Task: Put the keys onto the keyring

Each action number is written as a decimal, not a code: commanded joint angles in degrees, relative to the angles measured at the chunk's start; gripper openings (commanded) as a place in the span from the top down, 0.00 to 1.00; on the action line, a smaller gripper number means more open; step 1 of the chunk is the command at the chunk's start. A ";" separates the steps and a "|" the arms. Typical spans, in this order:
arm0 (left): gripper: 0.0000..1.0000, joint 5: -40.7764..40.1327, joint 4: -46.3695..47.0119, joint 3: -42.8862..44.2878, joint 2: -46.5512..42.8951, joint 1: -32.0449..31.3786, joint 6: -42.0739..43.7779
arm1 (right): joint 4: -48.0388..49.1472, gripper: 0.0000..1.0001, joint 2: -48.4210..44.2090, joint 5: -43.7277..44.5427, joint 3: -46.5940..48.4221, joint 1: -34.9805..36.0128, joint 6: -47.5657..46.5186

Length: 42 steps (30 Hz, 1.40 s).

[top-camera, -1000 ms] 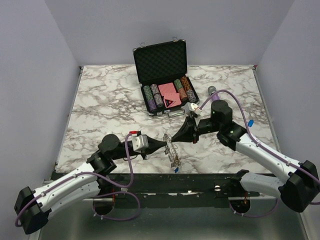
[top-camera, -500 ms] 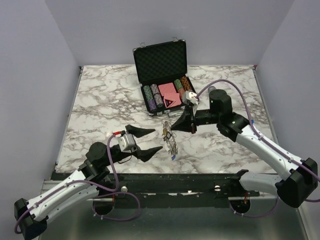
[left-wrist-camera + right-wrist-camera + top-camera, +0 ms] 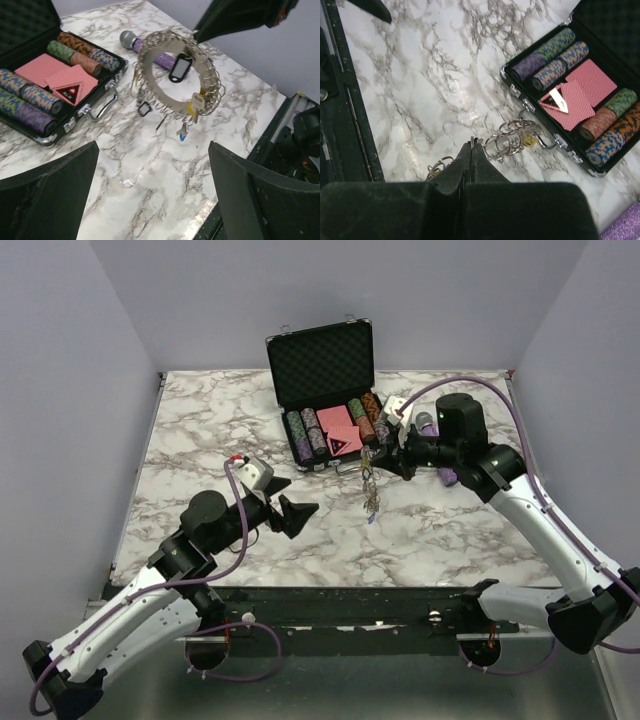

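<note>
The keyring (image 3: pixel 151 86) is a large silver ring fringed with small rings, hanging upright over the marble table. My right gripper (image 3: pixel 388 460) is shut on its upper edge; in the right wrist view the pressed fingertips (image 3: pixel 472 146) pinch thin metal beside small rings (image 3: pixel 512 138). Keys hang on the keyring: a black-headed one (image 3: pixel 180 67) inside the loop, a yellow one (image 3: pixel 192 107) and a blue one (image 3: pixel 182 134) at the bottom. From above the keyring (image 3: pixel 371 487) shows edge-on. My left gripper (image 3: pixel 293 502) stands open and empty, left of the ring and apart from it.
An open black chip case (image 3: pixel 325 390) with chip rows and red cards stands behind the ring, its handle close to it. A purple microphone (image 3: pixel 150 52) lies beside the case. The table's front edge (image 3: pixel 210 220) runs near my left gripper.
My left gripper opened, let go of the keyring and drew back to the left. My right gripper carried the keyring back and right, towards the chip case.
</note>
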 commanded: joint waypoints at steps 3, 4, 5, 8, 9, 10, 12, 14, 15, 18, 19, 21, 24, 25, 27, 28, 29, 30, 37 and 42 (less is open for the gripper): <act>0.01 -1.95 -12.00 5.02 -3.80 5.04 -1.66 | -2.67 1.00 0.56 -1.19 1.36 -0.57 -0.39; 0.01 -2.30 -13.93 5.89 -4.68 5.04 -0.96 | -1.44 1.00 1.27 -2.59 0.92 -0.57 1.10; 0.01 -3.00 -15.08 6.42 -5.38 5.04 -0.08 | 0.40 1.00 2.58 -4.26 0.39 -0.66 2.59; 0.01 -5.02 -20.17 8.53 -7.84 5.22 3.26 | 4.19 1.00 6.71 -9.36 0.38 0.39 7.24; 0.01 -5.46 -22.54 9.49 -8.46 5.13 3.88 | 4.54 1.00 8.29 -10.07 1.00 1.26 7.79; 0.01 -5.64 -24.13 10.46 -9.25 5.22 4.49 | 4.90 1.00 9.61 -10.42 1.27 2.14 7.97; 0.01 -5.99 -25.55 10.47 -11.97 5.22 5.02 | 5.60 1.00 12.42 -9.29 2.23 3.90 8.49; 0.01 -6.17 -25.03 8.72 -15.57 5.13 4.94 | 5.52 1.00 16.45 -8.58 4.25 4.96 8.84; 0.01 -6.17 -24.50 7.93 -17.32 5.22 4.59 | 5.60 1.00 18.31 -8.32 5.21 5.40 9.19; 0.01 -6.17 -23.97 5.47 -21.81 5.22 3.53 | 6.30 1.00 23.84 -7.97 8.38 7.77 9.99; 0.01 -6.17 -23.71 4.59 -23.30 5.22 3.18 | 6.31 1.00 25.60 -7.27 9.43 8.91 9.73; 0.01 -6.09 -23.09 3.27 -25.59 5.22 3.35 | 5.87 1.00 28.77 -6.30 11.89 11.63 8.94; 0.01 -6.17 -22.82 2.30 -27.97 5.22 5.10 | 5.95 1.00 34.39 -5.42 16.37 14.45 8.76; 0.01 -6.17 -22.65 2.04 -28.41 5.22 5.72 | 6.04 1.00 36.58 -4.90 18.04 15.24 8.85; 0.01 -6.17 -22.39 1.34 -29.73 5.13 6.95 | 6.66 1.00 40.63 -4.36 21.90 16.38 10.33; 0.01 -6.17 -21.95 0.72 -30.26 5.22 7.57 | 6.74 1.00 42.74 -4.01 23.66 16.74 10.78; 0.01 -6.17 -21.68 0.11 -30.96 5.13 7.92 | 7.09 1.00 44.32 -3.49 25.77 17.18 11.30; 0.01 -7.65 -21.25 -0.60 -31.75 5.22 8.19 | 7.36 0.99 46.25 -3.40 27.18 17.62 11.57; 0.01 -9.86 -20.45 -2.62 -34.13 5.22 8.98 | 8.15 0.99 56.37 -1.47 36.42 19.03 13.15; 0.01 -9.95 -20.27 -2.71 -33.87 5.31 8.89 | 9.12 0.81 61.30 -0.33 39.58 19.03 12.72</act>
